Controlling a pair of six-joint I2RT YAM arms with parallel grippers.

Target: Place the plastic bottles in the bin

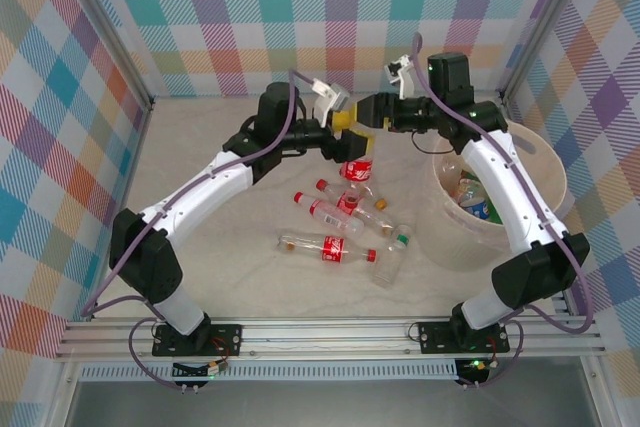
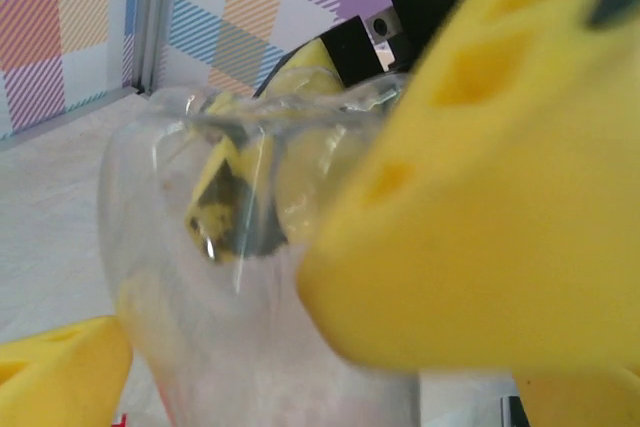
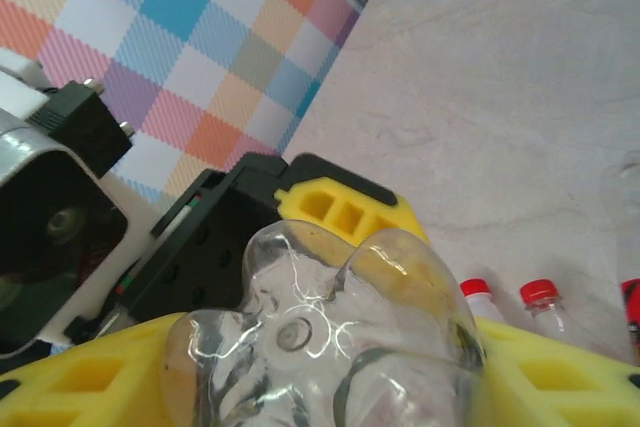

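Handover above table [image 1: 215, 137]: right hand [image 1: 366, 113] pinches clear bottle [image 3: 340, 337] by base, left hand [image 1: 345, 124] spread around it, probably since bin [image 1: 468, 245] sits right.

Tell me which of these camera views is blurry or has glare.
Top external: sharp and evenly lit, with only faint shadows on the table. Left wrist: the clear bottle and a yellow finger sit too close, and both are blurred. Right wrist: the bottle's base is sharper, with bright glints.
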